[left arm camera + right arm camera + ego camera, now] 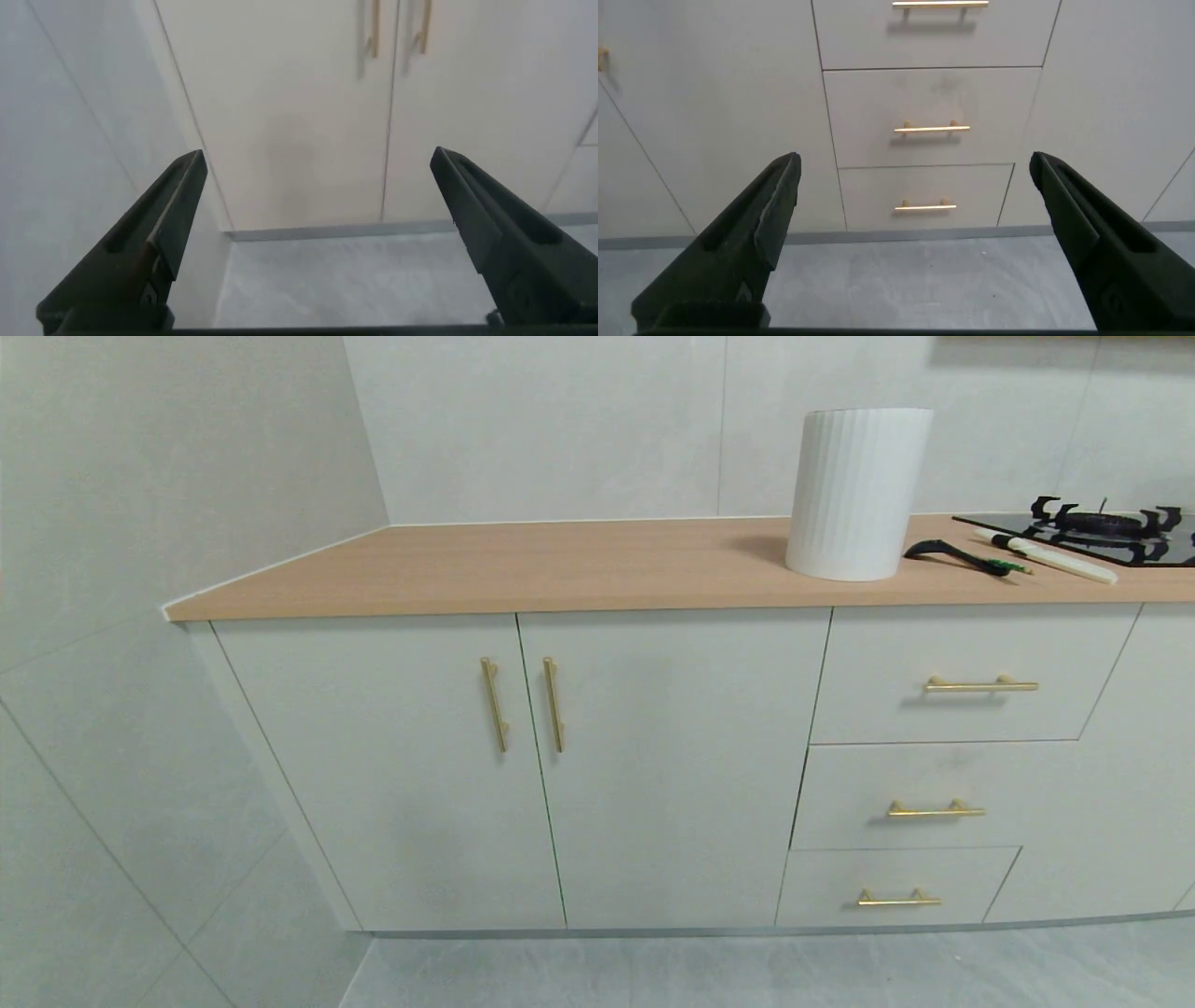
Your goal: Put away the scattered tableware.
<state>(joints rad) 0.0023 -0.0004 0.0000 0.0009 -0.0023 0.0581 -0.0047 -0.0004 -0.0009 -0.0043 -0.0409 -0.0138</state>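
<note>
Tableware lies far right on the countertop (560,565): a black utensil (954,556) and a white-handled utensil (1060,560), long axes left-right, between the ribbed holder (854,495) and the hob (1162,549). The left gripper (316,161) and right gripper (913,161) gape wide and empty, low before the cabinet fronts (672,756). The right arm looks nearer and must rise past the counter edge.

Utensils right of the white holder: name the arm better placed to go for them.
Right, probably. The utensils lie at the counter's right end, above the drawers that the right gripper faces; the left gripper faces the double doors further left. Both are open, empty and low.
</note>
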